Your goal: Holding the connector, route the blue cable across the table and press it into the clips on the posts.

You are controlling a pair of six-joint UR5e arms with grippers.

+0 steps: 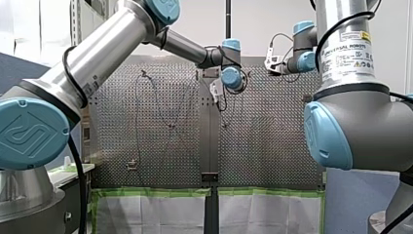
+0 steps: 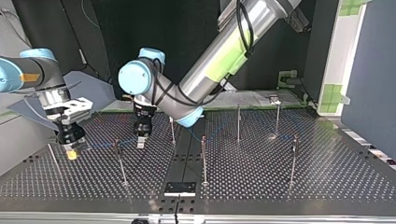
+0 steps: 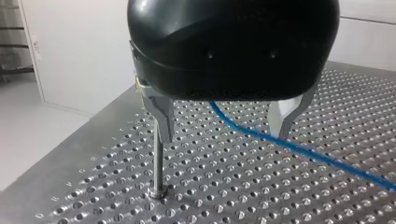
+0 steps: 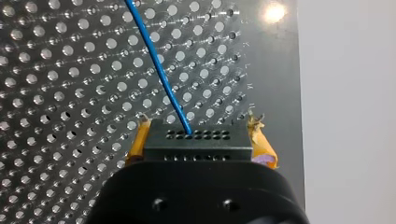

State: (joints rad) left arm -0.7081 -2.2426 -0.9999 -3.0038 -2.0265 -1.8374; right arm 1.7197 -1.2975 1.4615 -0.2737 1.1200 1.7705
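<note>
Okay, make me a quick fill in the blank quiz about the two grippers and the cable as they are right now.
1. My right gripper is shut on the black block-shaped connector, clamping it between its ____ pads.
2. The thin cable leaving that connector is ____ in colour.
3. My left gripper, with metal fingers, is ____ and grips nothing.
Missing words: yellow; blue; open.

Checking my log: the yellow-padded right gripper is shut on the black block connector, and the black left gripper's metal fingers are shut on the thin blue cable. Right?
No. The left wrist view shows the left gripper open, the blue cable passing between its metal fingers. The right gripper does hold the black connector.
</note>
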